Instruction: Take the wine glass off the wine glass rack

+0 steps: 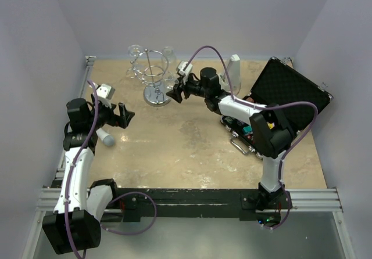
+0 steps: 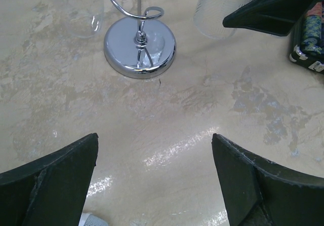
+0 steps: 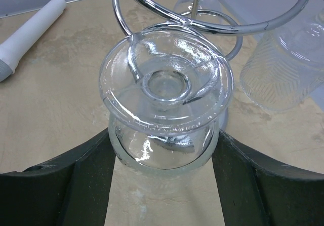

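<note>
**Right gripper clamped on the hanging wine glass**

The right gripper (image 3: 163, 157) fills the near edge of its wrist view. Its two black fingers (image 3: 86, 180) press against opposite sides of the bowl of the wine glass (image 3: 166, 86), so it is clenched on that glass. The glass hangs upside down with its round foot uppermost. A chrome wire of the wine glass rack (image 3: 217, 29) meets the foot at its 10 o'clock edge, and the rack's ring hoop arches just above.

At 2 o'clock from the held glass is a ribbed glass (image 3: 281, 69), near it but apart. At 12 o'clock, behind the hoop, a third glass (image 3: 195, 3) shows only in part. A white cylinder (image 3: 30, 26) with a grey end lies on the table at 10 o'clock, well apart.

Seen from above, the rack stands upright at about 11 o'clock on the tan table (image 1: 192, 148), near the back wall. The right arm reaches it from the 3 o'clock side.

The left gripper (image 1: 123, 117) sits at 9 o'clock, well apart from the rack. It is released, with its jaws spread wide. In its own wrist view only tabletop lies between its fingers, and the rack's shiny disc base (image 2: 139, 46) stands beyond them at 12 o'clock.

An open black case (image 1: 290, 93) lies at 2 o'clock on the table, beside the right arm.
</note>
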